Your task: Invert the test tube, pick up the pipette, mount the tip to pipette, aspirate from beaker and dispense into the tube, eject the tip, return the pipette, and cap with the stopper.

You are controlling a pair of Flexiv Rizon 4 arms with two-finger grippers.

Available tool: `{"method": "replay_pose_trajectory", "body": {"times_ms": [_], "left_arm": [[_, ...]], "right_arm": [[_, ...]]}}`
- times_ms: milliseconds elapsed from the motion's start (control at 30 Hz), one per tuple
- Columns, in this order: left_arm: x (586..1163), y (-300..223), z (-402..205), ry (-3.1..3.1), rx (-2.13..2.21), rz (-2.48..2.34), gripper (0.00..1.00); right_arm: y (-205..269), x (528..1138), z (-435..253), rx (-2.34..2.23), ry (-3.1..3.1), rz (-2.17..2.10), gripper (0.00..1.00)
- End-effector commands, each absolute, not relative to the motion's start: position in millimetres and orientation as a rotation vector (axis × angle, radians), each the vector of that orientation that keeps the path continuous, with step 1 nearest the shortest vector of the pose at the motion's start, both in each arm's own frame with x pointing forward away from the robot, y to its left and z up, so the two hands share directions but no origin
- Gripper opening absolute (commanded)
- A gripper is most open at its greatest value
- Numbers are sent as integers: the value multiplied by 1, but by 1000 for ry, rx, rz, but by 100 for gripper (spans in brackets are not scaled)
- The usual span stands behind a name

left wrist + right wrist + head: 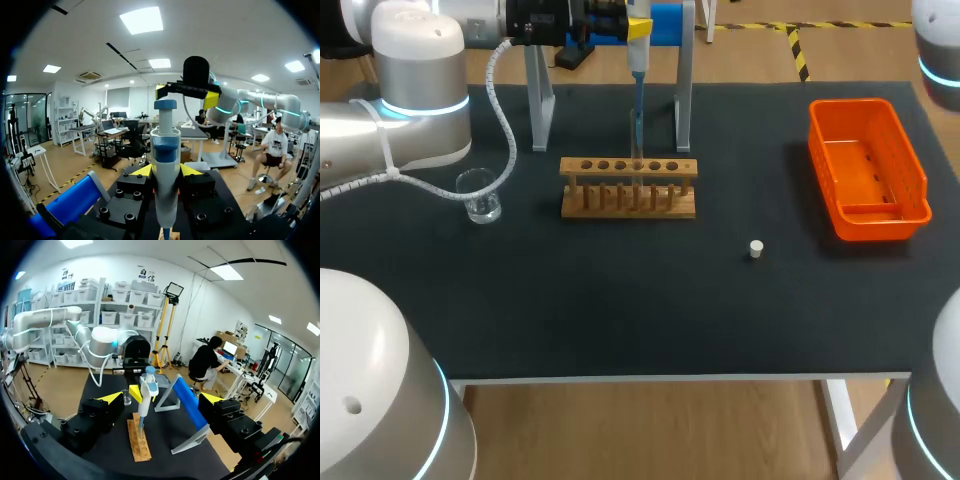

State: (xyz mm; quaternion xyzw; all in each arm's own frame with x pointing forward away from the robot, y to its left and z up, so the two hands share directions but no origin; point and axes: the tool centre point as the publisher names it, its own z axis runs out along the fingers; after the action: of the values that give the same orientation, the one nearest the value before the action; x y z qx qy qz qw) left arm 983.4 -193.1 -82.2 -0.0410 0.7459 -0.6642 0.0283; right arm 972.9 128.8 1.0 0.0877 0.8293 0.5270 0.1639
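Black table (620,300), left gripper (166,171) clamping pipette (165,145), right gripper (162,397) spread wide

No legible text, label or number on the pipette (638,55), wooden rack (628,188), beaker (480,196) or orange bin (867,170)

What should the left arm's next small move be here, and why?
Probably lift the pipette straight up, once dispensing is done. The left pincer is shut on it, and its tip reaches down to the wooden rack, so it must clear the rack before going to the orange bin to eject.
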Motion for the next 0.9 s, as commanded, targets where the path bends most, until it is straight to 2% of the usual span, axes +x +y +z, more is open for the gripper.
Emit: {"method": "replay_pose_trajectory", "body": {"times_ms": [33,67,100,167,200,900], "left_arm": [[984,-193,-82,2304,-124,-2051,0],[984,-193,-82,2304,-124,-2051,0],[984,-193,-82,2304,-124,-2051,0],[984,-193,-82,2304,-124,-2051,0],[984,-193,-82,2304,-124,-2051,0],[984,-193,-82,2304,-124,-2051,0]], "right_arm": [[142,988,15,265,2453,1413,100],[146,990,18,274,2467,1415,100],[150,991,20,283,2485,1416,68],[159,993,23,316,2515,1436,12],[163,993,24,321,2528,1429,0],[163,993,24,321,2528,1429,0]]}}
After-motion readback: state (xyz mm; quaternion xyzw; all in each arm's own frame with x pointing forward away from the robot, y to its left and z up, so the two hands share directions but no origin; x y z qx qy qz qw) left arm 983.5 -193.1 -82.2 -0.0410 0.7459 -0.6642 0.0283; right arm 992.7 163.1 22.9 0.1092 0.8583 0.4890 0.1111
